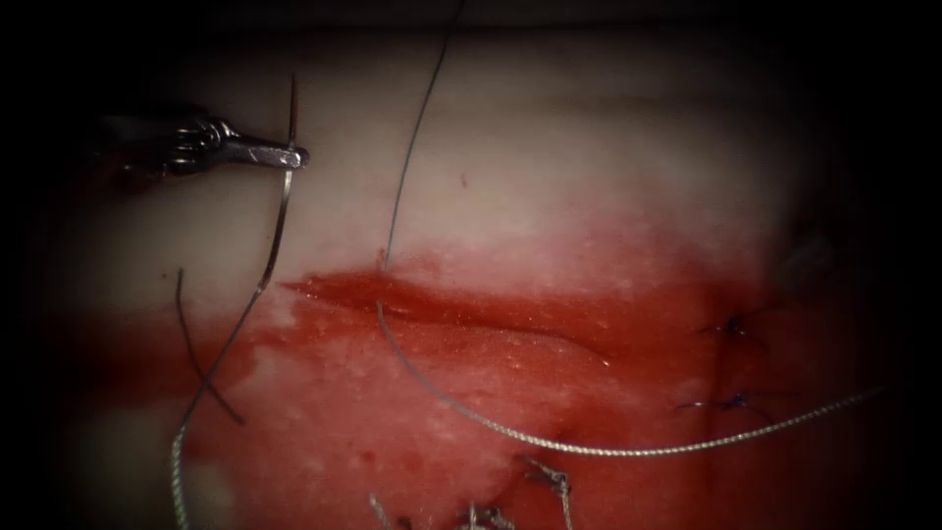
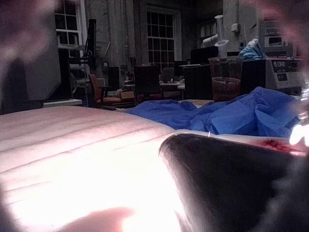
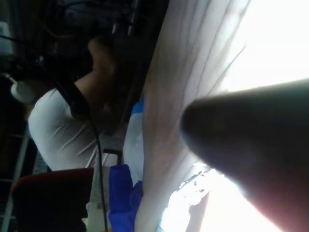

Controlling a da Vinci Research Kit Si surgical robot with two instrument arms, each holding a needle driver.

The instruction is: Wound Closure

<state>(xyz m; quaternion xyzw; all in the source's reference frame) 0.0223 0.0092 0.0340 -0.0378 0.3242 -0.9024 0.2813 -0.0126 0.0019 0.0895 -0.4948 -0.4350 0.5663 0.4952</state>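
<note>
Needle [image 1: 282, 211]: thin, curved steel, free of the tissue, held up over the pale fat left of the cut; its sharp tip points up just above the jaws, its long body arcs down below them toward the wet red surface.
Left tool [image 1: 291, 156]: slim bright metal, wristed, coming in from the left; its jaws are clamped together on the needle, close to the pointed end of the curve.
Thread [image 1: 589, 450]: fine, twisted, pale grey; one stretch trails from the needle's lower end down past the jaws, another sweeps in a long smooth bow from the cut's near lip off to the right, well away from the jaws.
Upper strand [image 1: 412, 147]: thin and dark, rising straight from the far lip of the cut, to the right of the jaws.
Cut [image 1: 442, 304]: a long narrow slit, glossy, running left to right, below and right of the jaws.
Tissue [image 1: 589, 167]: smooth cream fat above, grainy and slick with red fluid [image 1: 373, 422] below.
Earlier stitches [image 1: 734, 326]: small dark knots at the cut's right end.
Cut thread end [image 1: 201, 363]: short dark wisp lying beneath the jaws.
Right tool: jaws, cannot tell.
</note>
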